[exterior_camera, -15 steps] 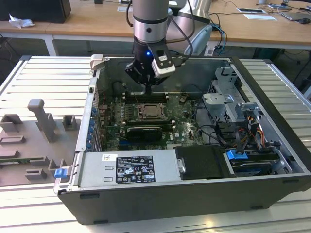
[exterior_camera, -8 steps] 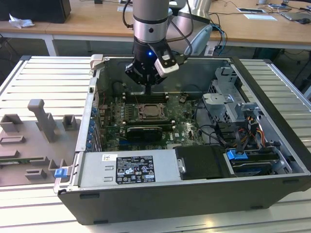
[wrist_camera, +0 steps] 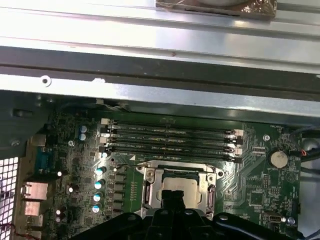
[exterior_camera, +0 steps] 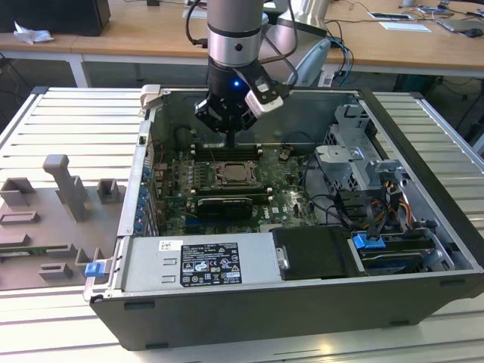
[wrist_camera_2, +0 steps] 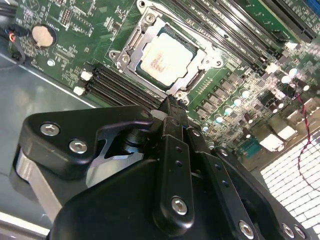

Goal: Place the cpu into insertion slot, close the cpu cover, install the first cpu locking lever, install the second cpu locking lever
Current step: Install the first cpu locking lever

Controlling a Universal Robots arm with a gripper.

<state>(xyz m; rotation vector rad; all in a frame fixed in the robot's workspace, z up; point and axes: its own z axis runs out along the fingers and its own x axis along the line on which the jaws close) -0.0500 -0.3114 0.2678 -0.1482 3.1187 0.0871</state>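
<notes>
Hovering the tool (exterior_camera: 229,142), clenched on nothing, in the upper middle of the exterior view, just above the edge of the socket (wrist_camera: 214,187) nearest the memory sticks (wrist_camera: 170,141). Finding the cpu (wrist_camera_2: 164,56) lying flat in that socket near the frame's centre, with the cover (wrist_camera_2: 131,46) seemingly folded down around it, framing the pale face in both wrist views. Not being able to tell whether the thin lever rod (wrist_camera: 170,166) beside the cover is hooked home. Risking, from here, a descent slightly off line: landing on the cpu's face or the cover rather than on the rod, probably scratching the chip or loading the contacts beneath. Risking too a slip off so narrow and springy-looking a rod, sending the tip sideways into the memory sticks or the small capacitors (wrist_camera: 99,185) just beside the socket. Running a further danger with the cpu possibly sitting a little askew, not judgeable from these views: pressing the cover tight then likely bending pins. Working close over a crowded board (exterior_camera: 287,189) as well, leaving little margin for any sideways error.
</notes>
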